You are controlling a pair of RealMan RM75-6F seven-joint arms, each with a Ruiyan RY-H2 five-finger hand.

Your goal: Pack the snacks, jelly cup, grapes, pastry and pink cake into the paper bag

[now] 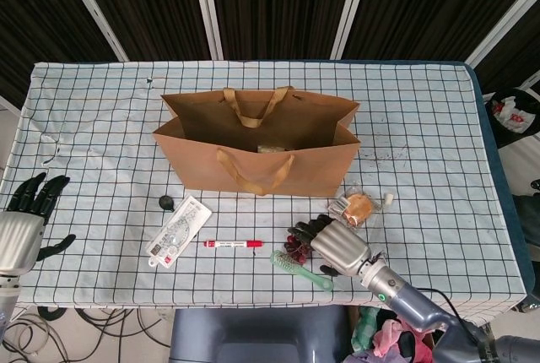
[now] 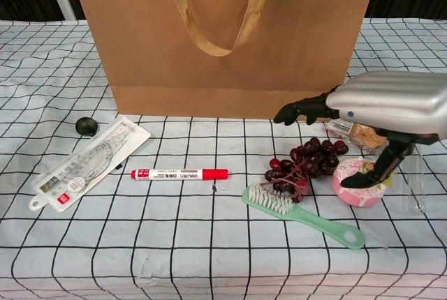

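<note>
The brown paper bag (image 1: pixel 253 160) stands open mid-table, with a pale packet (image 1: pixel 270 149) visible inside. My right hand (image 1: pixel 339 245) hovers with fingers spread over the dark grapes (image 2: pixel 307 162) and the pink cake (image 2: pixel 355 183). In the chest view the right hand (image 2: pixel 391 108) reaches left above the grapes, and its thumb hangs in front of the cake. It holds nothing. The wrapped pastry (image 1: pixel 360 207) lies just beyond the hand, partly hidden in the chest view. My left hand (image 1: pixel 21 219) is open at the table's left edge.
A green brush (image 2: pixel 302 213) lies in front of the grapes, and a red marker (image 2: pixel 179 174) to their left. Further left are a packaged ruler set (image 2: pixel 89 162) and a small black ball (image 2: pixel 85 126). A clear plastic tube (image 2: pixel 417 174) lies right of the cake.
</note>
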